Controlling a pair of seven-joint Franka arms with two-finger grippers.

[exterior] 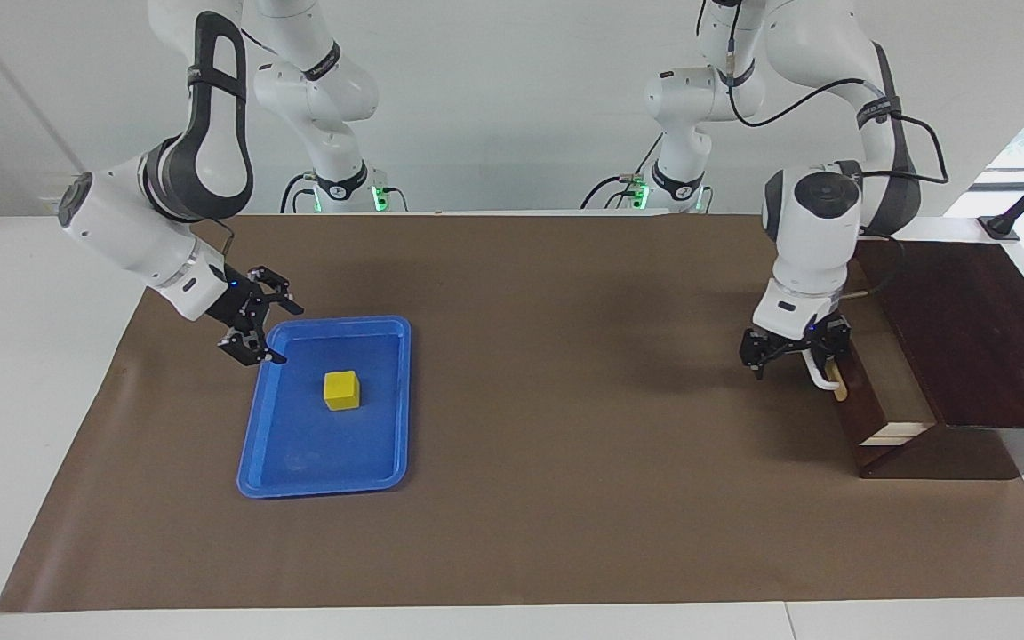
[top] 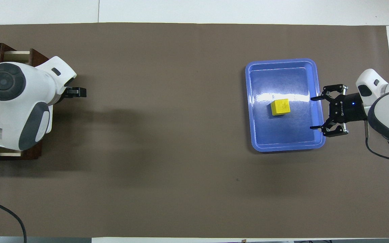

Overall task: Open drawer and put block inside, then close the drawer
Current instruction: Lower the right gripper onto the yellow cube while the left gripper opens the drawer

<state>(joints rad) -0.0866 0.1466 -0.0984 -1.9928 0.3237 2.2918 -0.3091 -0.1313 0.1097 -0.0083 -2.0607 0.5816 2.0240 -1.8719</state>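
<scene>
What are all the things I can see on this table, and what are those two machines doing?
Block: one, bright yellow, in the blue tray.
Tray: one, blue, toward the right arm's end of the table.
Drawer: one, dark brown with pale inside, partly pulled out of its box, at the left arm's end.
Handle: one, white, on the drawer's front.
Box: one, dark wood, holds the drawer.
Mat: one, brown, covers the table.
Right gripper: black, open, over the tray's edge beside the block.
Left gripper: black, at the drawer's handle.
</scene>
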